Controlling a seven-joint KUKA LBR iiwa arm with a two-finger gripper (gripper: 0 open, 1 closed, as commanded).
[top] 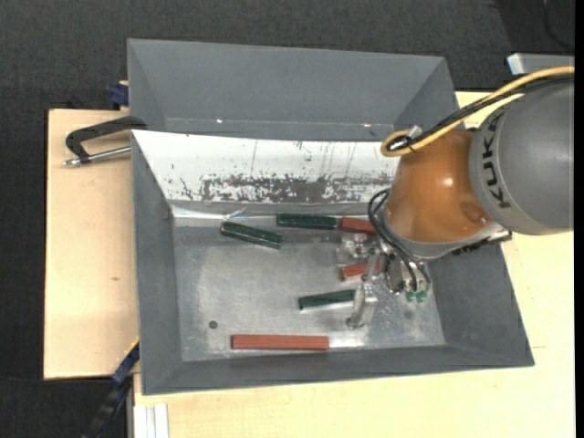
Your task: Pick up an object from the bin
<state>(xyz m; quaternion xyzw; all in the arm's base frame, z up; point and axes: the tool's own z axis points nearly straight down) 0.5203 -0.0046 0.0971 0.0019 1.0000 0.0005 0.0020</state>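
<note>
The grey bin (pixel 155 272), with its scuffed floor and scratched back wall, stands on dark flooring (pixel 274 7). The arm (pixel 438 199) hangs low at right-centre, jaws just beside the right end of a dark green bar (pixel 324 302). I cannot tell whether they are released or clenched. This is probably the grasp step, and next comes a firm close and a straight lift. A small red piece (pixel 352 270) lies close by.

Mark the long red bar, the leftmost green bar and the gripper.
long red bar (pixel 279 342): camera view, its middle.
leftmost green bar (pixel 251 234): camera view, its middle.
gripper (pixel 363 303): camera view, its lower tip.
</note>
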